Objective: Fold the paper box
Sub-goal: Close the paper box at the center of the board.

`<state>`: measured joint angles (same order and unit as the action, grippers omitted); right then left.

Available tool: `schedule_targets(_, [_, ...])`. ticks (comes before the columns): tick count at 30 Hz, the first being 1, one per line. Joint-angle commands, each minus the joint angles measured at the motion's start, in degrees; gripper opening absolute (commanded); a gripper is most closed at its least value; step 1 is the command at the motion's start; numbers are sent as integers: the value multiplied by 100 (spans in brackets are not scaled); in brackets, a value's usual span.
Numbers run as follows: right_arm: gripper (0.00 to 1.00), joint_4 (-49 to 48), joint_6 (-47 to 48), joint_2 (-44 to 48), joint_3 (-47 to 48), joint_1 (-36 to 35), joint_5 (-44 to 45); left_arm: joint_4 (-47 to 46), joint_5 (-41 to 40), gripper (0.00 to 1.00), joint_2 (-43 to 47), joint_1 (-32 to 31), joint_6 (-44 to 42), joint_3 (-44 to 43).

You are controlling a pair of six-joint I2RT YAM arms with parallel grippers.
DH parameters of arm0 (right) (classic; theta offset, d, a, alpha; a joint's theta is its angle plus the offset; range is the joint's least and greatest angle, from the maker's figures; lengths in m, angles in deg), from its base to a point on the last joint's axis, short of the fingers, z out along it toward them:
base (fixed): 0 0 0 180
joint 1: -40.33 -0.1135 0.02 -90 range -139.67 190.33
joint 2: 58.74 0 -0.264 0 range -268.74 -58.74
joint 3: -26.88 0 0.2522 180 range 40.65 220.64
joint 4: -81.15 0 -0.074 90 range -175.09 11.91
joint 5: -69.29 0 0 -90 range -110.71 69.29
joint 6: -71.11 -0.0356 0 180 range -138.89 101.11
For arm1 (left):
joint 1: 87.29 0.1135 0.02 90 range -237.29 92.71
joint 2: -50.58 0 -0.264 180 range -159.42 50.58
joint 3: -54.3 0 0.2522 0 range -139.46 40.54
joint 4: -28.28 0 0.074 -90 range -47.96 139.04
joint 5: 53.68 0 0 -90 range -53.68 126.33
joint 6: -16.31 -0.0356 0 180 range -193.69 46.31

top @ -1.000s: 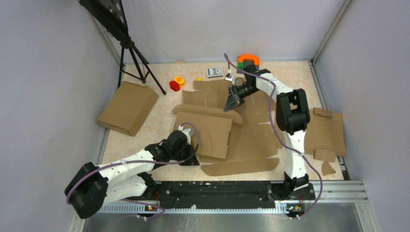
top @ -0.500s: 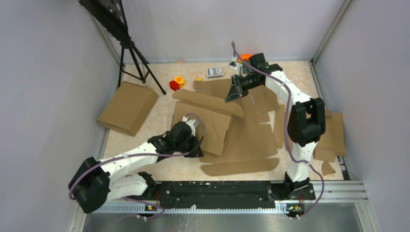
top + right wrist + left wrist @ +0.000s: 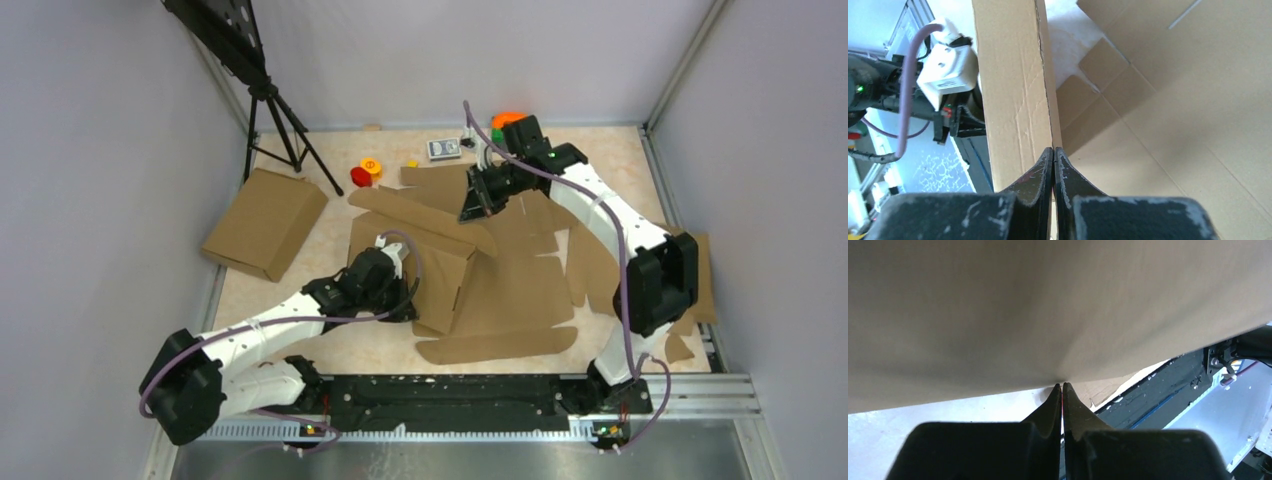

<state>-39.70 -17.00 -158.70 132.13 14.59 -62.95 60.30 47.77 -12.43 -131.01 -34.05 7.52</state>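
1. Top view: the paper box [image 3: 520, 290] lies spread over the middle of the table [image 3: 625, 150]. Most of the sheet is flat. Its left panel is tilted up off the table, and a long rounded flap runs along that panel's far side.
2. Top view: the left gripper [image 3: 404, 306] sits at the near edge of the raised panel, partly over it. Its jaws are too hidden here to tell how they stand.
3. Top view: the right gripper [image 3: 470, 210] is over the far part of the sheet and points down at the right end of the long flap.
4. Top view: a cardboard slab [image 3: 265, 222] lies well apart at the left. A tripod [image 3: 278, 125] stands behind it. A red piece [image 3: 360, 178] and a yellow piece [image 3: 371, 165] sit just beside each other near the far edge. A second cardboard sheet [image 3: 700, 270] lies at the right edge.
5. Left wrist view: the left gripper [image 3: 1062, 386] has its jaws pressed fully together, with the edge of the cardboard between them. The tips touch the lower edge of the paper box [image 3: 1048, 310], whose panel fills the upper part of the view.
6. Right wrist view: the right gripper [image 3: 1054, 149] is also closed tight and holds the edge of the cardboard. Its tips pinch the edge of an upright strip of the paper box [image 3: 1013, 75]. Flat panels and tabs of the sheet lie to the right.
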Motion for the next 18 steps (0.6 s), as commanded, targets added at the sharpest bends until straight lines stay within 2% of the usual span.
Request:
schedule_targets(1, [0,-180,-145,716,-81,-402,731,-285,-124,0,73,65,-236,-30])
schedule_targets(10, [0,23,-456,1327,-262,-1045,1393,-639,-192,0,412,75,-510,-98])
schedule_targets(18, [0,-151,-708,1691,-676,-1345,1510,-643,-169,0,967,66,-561,171])
